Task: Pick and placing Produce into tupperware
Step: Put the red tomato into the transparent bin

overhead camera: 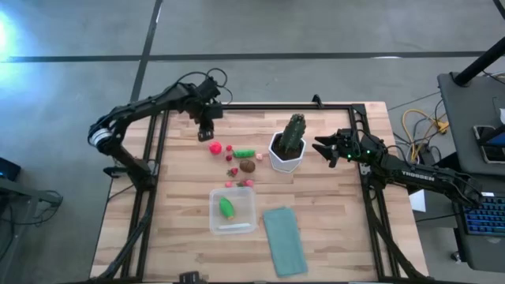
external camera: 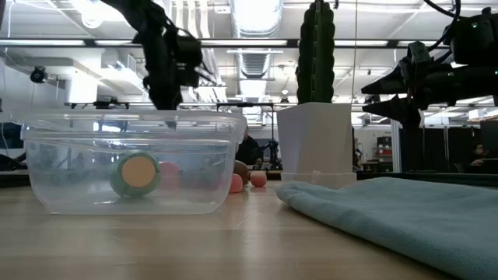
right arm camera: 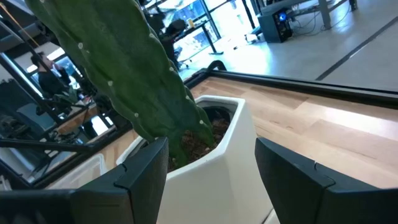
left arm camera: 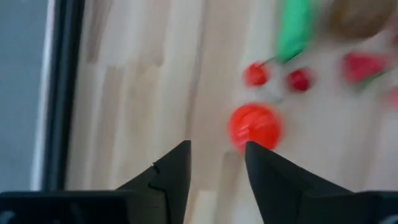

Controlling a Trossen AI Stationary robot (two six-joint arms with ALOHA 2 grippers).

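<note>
High view shows the left gripper [overhead camera: 207,132] reaching in over the far left part of the light wooden slatted desk [overhead camera: 331,237], its fingers narrowly parted with nothing between them. The right gripper [overhead camera: 325,147] waits near the right edge, partly open beside the tall green cactus in a white pot [overhead camera: 289,147]. A grey concrete floor surrounds the desk. The round red toy fruit [overhead camera: 215,147] lies just ahead of the left fingertips; the clear square plastic container [overhead camera: 233,210], near the front edge, holds a green piece [overhead camera: 227,207].
</note>
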